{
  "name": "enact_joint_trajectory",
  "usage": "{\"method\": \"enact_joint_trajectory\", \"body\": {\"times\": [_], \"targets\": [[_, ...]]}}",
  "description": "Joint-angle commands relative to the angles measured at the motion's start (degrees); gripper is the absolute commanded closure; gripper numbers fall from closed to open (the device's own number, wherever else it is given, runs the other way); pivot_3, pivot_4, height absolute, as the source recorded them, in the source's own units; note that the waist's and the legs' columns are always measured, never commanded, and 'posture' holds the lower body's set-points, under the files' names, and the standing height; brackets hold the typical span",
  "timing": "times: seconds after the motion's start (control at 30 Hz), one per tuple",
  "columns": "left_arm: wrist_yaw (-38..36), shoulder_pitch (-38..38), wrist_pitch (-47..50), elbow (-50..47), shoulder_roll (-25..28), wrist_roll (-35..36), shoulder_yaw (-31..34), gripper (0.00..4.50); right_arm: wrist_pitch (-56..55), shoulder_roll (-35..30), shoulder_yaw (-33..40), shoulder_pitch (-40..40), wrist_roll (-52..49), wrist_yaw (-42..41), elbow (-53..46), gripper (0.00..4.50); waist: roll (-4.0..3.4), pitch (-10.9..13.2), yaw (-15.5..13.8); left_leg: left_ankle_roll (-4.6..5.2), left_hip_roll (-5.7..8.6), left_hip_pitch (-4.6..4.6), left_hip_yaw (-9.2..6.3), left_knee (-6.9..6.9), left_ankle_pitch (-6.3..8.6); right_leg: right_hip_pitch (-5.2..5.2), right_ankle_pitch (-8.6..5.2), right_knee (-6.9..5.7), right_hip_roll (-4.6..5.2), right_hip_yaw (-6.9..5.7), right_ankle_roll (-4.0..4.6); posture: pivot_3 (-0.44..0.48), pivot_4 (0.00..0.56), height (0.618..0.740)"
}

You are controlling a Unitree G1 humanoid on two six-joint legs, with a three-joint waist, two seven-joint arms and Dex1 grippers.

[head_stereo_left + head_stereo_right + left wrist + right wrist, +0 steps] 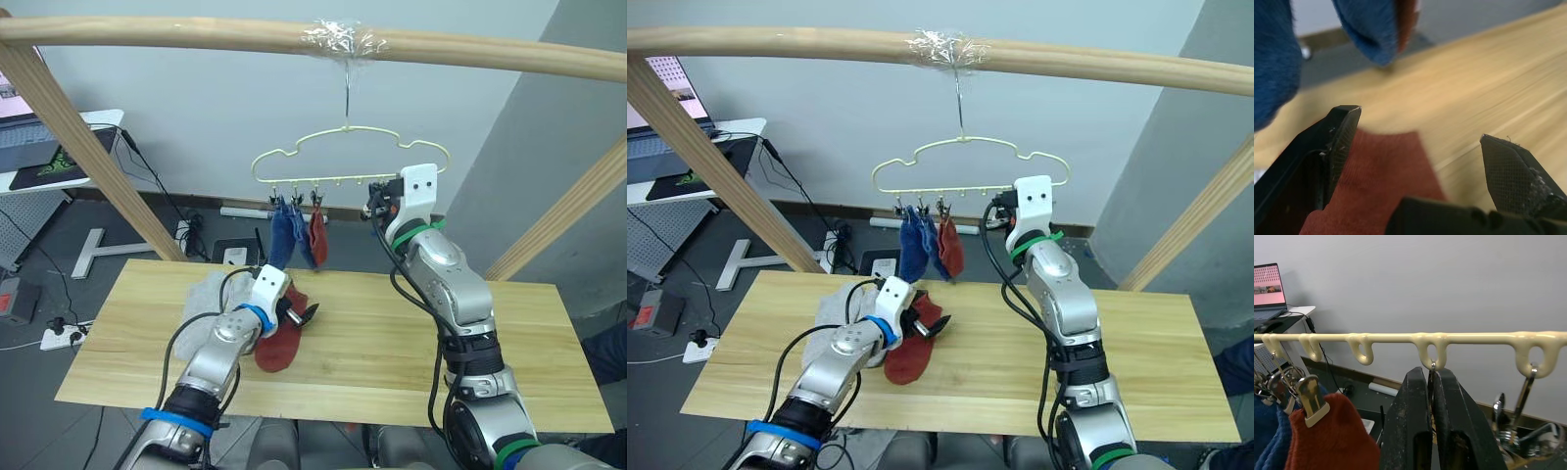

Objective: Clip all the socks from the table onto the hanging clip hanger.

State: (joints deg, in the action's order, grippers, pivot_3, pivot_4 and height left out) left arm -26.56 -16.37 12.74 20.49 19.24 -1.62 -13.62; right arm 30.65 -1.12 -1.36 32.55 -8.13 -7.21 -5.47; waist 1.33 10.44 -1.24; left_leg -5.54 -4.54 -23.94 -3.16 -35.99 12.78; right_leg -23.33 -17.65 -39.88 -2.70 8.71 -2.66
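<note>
The pale yellow clip hanger (pixel 348 157) hangs by its hook from the rail. Two blue socks (pixel 286 235) and a rust red sock (pixel 318 238) are clipped at its left end. My right gripper (pixel 1431 374) is raised to the hanger's right part, shut on a metal clip under one loop. On the table (pixel 509 343) lies another rust red sock (pixel 279 348), with light grey socks (pixel 211 294) beside it to the left. My left gripper (pixel 1420 129) is open low over the far end of that red sock (pixel 1386 171), holding nothing.
A thick wooden rail (pixel 196 34) crosses overhead, held by slanted wooden posts (pixel 88 147) on both sides. A white desk with a laptop (pixel 39 147) stands at the far left. Cables and a power strip (pixel 59 338) lie on the floor.
</note>
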Motion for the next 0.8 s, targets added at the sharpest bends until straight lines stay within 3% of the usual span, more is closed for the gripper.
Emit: {"method": "enact_joint_trajectory", "body": {"times": [0.03,0.13,0.23,0.37,0.67,0.8], "targets": [[1.6,0.4,0.7,1.3,-0.4,-2.2,-0.2,0.0,1.0,-0.1,0.1,-0.2,-0.5,0.3,-2.9,4.49,0.0,0.0,0.0,0.0,0.0,0.0,-0.01,0.01,0.0,0.0,0.0,-0.01,0.0,-0.01,0.0,0.1,0.166,0.74],[0.3,1.3,3.3,1.9,-0.7,-1.7,0.1,0.0,1.6,-0.1,0.4,-0.5,-0.5,0.3,-3.5,4.49,-0.01,0.0,0.1,0.0,-0.01,0.03,-0.02,0.01,0.0,0.01,0.0,-0.06,-0.01,-0.02,0.0,0.096,0.161,0.74],[-0.6,1.7,5.1,2.7,-1.2,0.3,1.8,0.56,1.9,-0.2,0.5,-0.5,-0.5,0.3,-3.6,4.5,0.0,-0.1,0.2,0.0,0.0,0.07,-0.01,-0.02,0.0,0.07,0.0,-0.05,-0.01,0.0,0.0,0.096,0.161,0.74],[-2.4,2.1,5.9,1.6,-1.9,2.3,3.3,1.8,2.2,-0.2,0.6,-0.6,-0.6,0.2,-3.8,4.5,-0.03,-0.1,0.4,0.01,0.0,0.1,-0.02,-0.02,-0.01,0.07,0.0,-0.08,-0.01,-0.01,0.0,0.1,0.156,0.74],[-9.5,5.1,0.8,-5.7,-2.6,2.9,0.0,4.44,5.6,-0.8,3.7,0.5,-3.6,-0.3,-4.0,4.5,-0.06,-0.1,0.3,0.0,0.0,0.07,-0.02,-0.02,-0.01,0.08,0.0,-0.07,0.0,-0.01,0.0,0.101,0.158,0.74],[-11.0,5.7,-5.2,-11.1,-3.4,3.3,-1.0,4.47,13.7,-0.8,8.1,2.2,-9.1,0.3,-6.0,4.5,-0.06,-0.1,0.2,0.01,0.0,0.05,-0.02,-0.02,-0.01,0.06,0.0,-0.07,0.0,-0.01,0.0,0.101,0.158,0.74]]}}
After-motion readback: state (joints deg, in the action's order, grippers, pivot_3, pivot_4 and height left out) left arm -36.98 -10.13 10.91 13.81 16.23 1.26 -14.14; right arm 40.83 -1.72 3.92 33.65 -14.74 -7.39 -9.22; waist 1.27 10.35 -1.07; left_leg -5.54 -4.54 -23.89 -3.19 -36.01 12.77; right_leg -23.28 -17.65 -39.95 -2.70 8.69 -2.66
